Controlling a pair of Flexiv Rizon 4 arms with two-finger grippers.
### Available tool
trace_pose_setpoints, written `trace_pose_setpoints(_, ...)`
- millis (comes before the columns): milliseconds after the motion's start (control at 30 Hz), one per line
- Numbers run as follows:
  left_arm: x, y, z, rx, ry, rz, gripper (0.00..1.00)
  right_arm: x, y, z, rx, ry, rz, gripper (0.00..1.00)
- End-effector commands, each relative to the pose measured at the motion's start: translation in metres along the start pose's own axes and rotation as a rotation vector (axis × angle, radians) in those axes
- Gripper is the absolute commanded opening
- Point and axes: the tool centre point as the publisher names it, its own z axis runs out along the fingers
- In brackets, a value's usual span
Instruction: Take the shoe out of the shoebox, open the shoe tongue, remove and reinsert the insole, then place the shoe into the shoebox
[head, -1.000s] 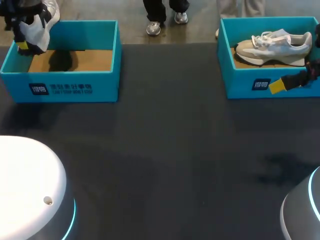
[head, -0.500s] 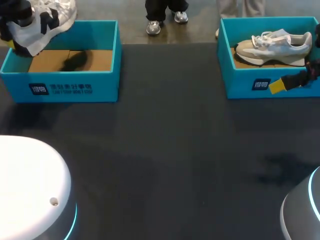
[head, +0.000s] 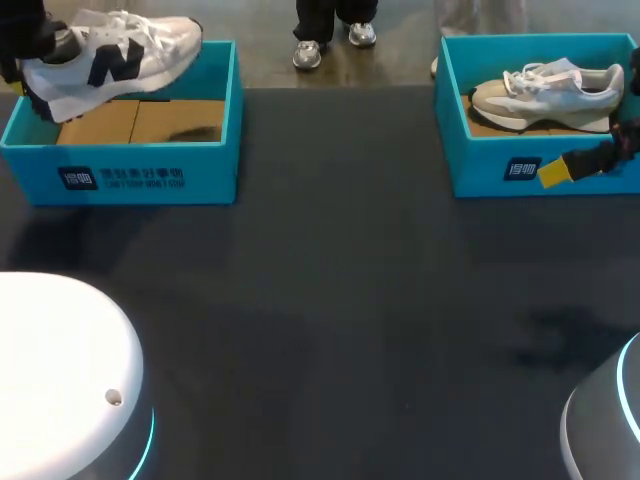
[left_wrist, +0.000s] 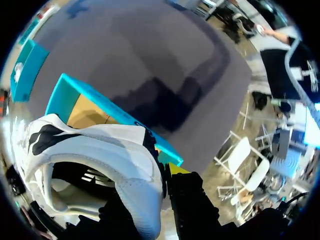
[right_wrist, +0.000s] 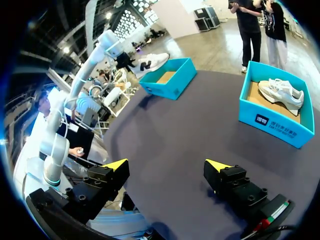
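L hand (left_wrist: 156, 201) is clamping the shoe (head: 115, 60) by its heel collar, holding it in the air over the box (head: 120, 175) at the table's (head: 330, 300) far-left corner. Shoe's long axis is running along the far edge: heel at the hand, toe pointing twd the middle. R hand (right_wrist: 167, 167) is hanging wide open w/ nothing in it near the far-right corner, so L arm is prob. the one to set it down.

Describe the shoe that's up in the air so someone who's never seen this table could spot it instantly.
On the dark table, look to the teal shoebox at the far left. The shoe hangs above its rear edge, white with a black side logo. The other shoe, cream, lies inside the right box.
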Motion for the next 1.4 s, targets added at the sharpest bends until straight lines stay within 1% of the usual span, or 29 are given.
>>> trace_pose_setpoints(33,0.006,-0.006,0.0,-0.033,-0.011,0.01,0.0,-0.001,0.002,0.001,0.005,0.0,0.001,1.0)
trace_pose_setpoints(267,0.007,-0.004,-0.002,-0.042,-0.011,0.022,0.0,-0.001,0.002,0.001,0.005,0.0,0.001,1.0)
trace_pose_setpoints(400,0.007,0.003,-0.003,-0.049,-0.014,0.118,0.0,-0.001,0.002,0.001,0.005,0.0,0.001,1.0)
trace_pose_setpoints(500,0.007,0.007,-0.003,-0.068,-0.006,0.195,0.0,-0.001,0.002,0.001,0.005,0.0,0.001,1.0)
trace_pose_setpoints(567,0.008,0.012,-0.001,-0.072,-0.012,0.251,0.0,-0.001,0.002,0.001,0.005,0.0,0.001,1.0)
trace_pose_setpoints(700,0.007,0.027,0.005,-0.048,-0.021,0.288,0.0,-0.001,0.002,0.001,0.005,0.0,0.001,1.0)
trace_pose_setpoints(733,0.008,0.028,0.005,-0.045,-0.034,0.34,0.0,-0.001,0.002,0.001,0.005,0.0,0.001,1.0)
trace_pose_setpoints(833,0.01,0.035,0.005,-0.038,-0.043,0.379,0.0,-0.001,0.002,0.001,0.005,0.0,0.001,1.0)
trace_pose_setpoints(933,0.011,0.041,0.005,-0.047,-0.049,0.412,0.0,-0.001,0.002,0.001,0.005,0.0,0.001,1.0)
trace_pose_setpoints(967,0.011,0.042,0.005,-0.042,-0.052,0.444,0.0,-0.001,0.002,0.001,0.005,0.0,0.001,1.0)
trace_pose_setpoints(1000,0.012,0.042,0.005,-0.054,-0.053,0.472,0.0,-0.001,0.002,0.001,0.005,0.0,0.001,1.0)
trace_pose_setpoints(1100,0.011,0.043,0.006,-0.062,-0.04,0.477,0.0,-0.001,0.002,0.001,0.005,0.0,0.001,1.0)
trace_pose_setpoints(1400,0.01,0.048,0.008,-0.069,-0.059,0.522,0.0,-0.001,0.002,0.001,0.005,0.0,0.001,1.0)
